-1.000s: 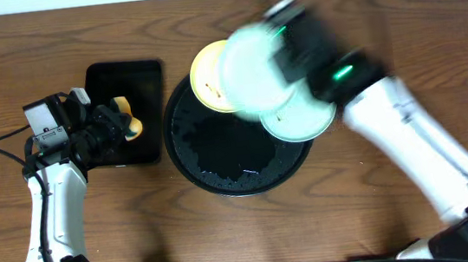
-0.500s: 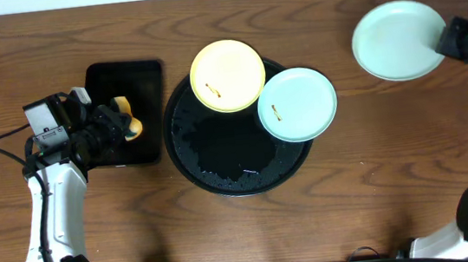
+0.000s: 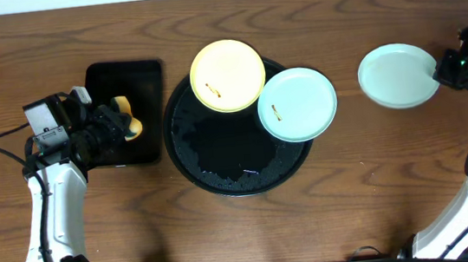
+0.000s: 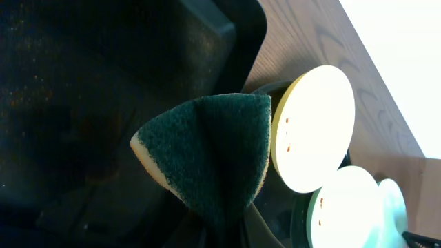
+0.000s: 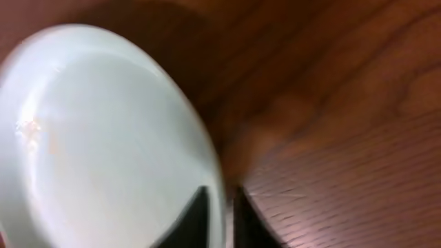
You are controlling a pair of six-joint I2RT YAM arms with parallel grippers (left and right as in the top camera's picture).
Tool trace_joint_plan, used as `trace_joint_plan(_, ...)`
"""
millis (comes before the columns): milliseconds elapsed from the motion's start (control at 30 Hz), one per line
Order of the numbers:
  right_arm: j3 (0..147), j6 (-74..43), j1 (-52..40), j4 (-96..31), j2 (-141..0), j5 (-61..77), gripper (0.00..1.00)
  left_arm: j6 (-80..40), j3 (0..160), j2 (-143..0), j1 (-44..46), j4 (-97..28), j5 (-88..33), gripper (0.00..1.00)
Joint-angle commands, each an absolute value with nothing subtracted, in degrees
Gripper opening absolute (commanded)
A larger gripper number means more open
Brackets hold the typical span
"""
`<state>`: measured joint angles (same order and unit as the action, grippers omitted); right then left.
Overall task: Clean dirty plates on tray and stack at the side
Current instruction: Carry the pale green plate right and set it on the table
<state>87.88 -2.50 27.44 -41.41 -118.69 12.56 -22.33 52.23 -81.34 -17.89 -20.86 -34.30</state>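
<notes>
Right hand [image 3: 447, 68] letting go of rim of mint-blue plate [image 3: 398, 76], plate between hand and round tray [image 3: 219, 154].

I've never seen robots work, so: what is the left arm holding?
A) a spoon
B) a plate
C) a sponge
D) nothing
C: the left gripper pinches a folded sponge, green side out, over the rectangular tray; the right gripper is releasing the mint plate.

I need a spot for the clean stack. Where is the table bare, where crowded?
Bare wood: the strip between the round tray and the lone mint plate, and the wide patch nearer the robot from there. Crowded: the tray's far half, under the yellow plate and other mint plate, and the rectangular tray.
</notes>
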Motion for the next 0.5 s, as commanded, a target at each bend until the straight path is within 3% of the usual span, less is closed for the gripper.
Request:
trace_joint_plan(0,88.27,1.83,27.59,-41.80,-118.28,11.44,0.28,-19.88,53.39,-81.56,-17.69,-20.95,-34.37,0.08)
trace_joint_plan(167,91.61,6.87,26.74,-44.64,-114.80,19.55,0.53,-19.05,53.39,-81.56,-17.69,-20.95,-34.17,0.08)
trace_joint_plan(333,93.19,12.78,23.70,-48.64,-108.25,32.84,0.68,-17.67,53.39,-81.56,-17.69,-20.97,-33.93,0.08)
trace_joint_plan(400,93.19,12.75,21.30,-50.41,-106.24,32.88,0.69,-17.58,53.39,-81.56,-17.69,-20.97,-33.93,0.08)
trace_joint_plan(467,93.19,13.89,18.63,-52.88,-105.14,32.56,0.64,-17.58,53.39,-81.56,-17.65,-20.97,-33.93,0.08)
